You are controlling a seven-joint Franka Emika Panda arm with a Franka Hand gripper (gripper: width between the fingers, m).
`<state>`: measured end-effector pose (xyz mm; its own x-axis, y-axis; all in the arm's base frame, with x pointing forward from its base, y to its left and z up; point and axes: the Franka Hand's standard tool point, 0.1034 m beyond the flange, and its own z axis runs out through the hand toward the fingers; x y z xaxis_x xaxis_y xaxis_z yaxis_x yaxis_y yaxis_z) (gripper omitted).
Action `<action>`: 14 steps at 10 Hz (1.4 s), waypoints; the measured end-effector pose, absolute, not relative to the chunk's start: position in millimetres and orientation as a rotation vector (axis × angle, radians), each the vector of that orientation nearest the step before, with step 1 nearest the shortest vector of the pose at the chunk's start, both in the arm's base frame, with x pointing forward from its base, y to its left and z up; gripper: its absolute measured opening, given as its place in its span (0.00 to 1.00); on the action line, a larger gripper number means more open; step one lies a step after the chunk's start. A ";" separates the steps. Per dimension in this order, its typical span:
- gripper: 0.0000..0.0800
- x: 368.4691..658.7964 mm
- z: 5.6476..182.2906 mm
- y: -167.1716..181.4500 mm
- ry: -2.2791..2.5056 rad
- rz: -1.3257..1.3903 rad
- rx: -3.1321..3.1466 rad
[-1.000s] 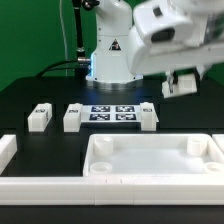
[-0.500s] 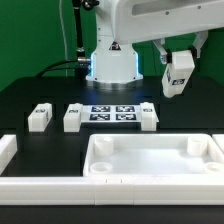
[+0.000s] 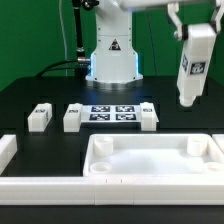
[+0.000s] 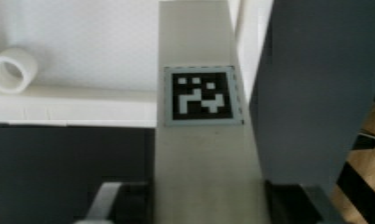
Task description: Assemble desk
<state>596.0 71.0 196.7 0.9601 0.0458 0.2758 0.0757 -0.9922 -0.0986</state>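
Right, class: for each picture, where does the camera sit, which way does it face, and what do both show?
Exterior view: off the arm, facing the robot base across the desk top; the hand shows.
Wrist view: on the wrist, looking along the held leg toward the desk top; fingers flank it.
Shared: the leg and desk top.

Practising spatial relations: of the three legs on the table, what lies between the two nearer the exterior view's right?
The marker board, between middle leg and right leg; exterior view shows it.
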 end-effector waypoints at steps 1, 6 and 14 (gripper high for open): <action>0.36 600.8 198.6 69.2 -0.087 -0.560 -2.989; 0.36 627.0 199.0 78.1 -0.133 -1.071 -2.877; 0.36 627.7 157.3 93.6 -0.133 -0.964 -2.897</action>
